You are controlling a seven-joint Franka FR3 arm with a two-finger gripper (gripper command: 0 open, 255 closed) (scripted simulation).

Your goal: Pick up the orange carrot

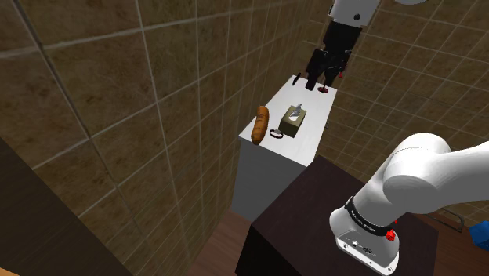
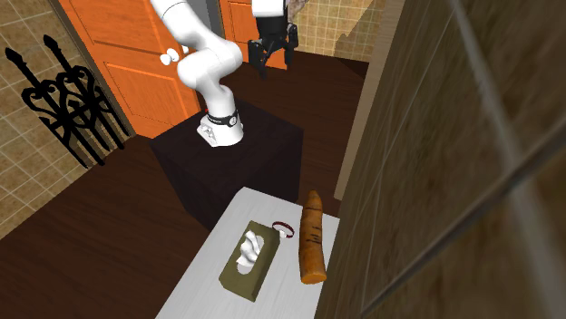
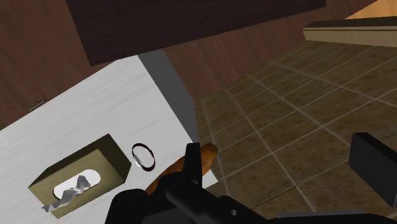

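1. Shoulder view's far left: long orange carrot (image 1: 261, 123), flat along left edge of white tabletop (image 1: 309, 139), close to brown tiled wall (image 1: 117, 94).
2. Just right of carrot's near end: small dark ring (image 1: 276, 134), lying flat.
3. Next right: olive tissue box (image 1: 293, 121), white tissue poking out, apart from carrot.
4. Furthest right: all-black gripper (image 1: 327, 80), raised high, well apart from carrot; fingers spread wide, gripping nothing.

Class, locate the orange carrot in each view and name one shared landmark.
Shoulder view: carrot left of the tissue box.
Second exterior view: carrot right of the tissue box, beside the wall.
Wrist view: carrot, with the ring between it and the tissue box.
Shared landmark: tissue box.
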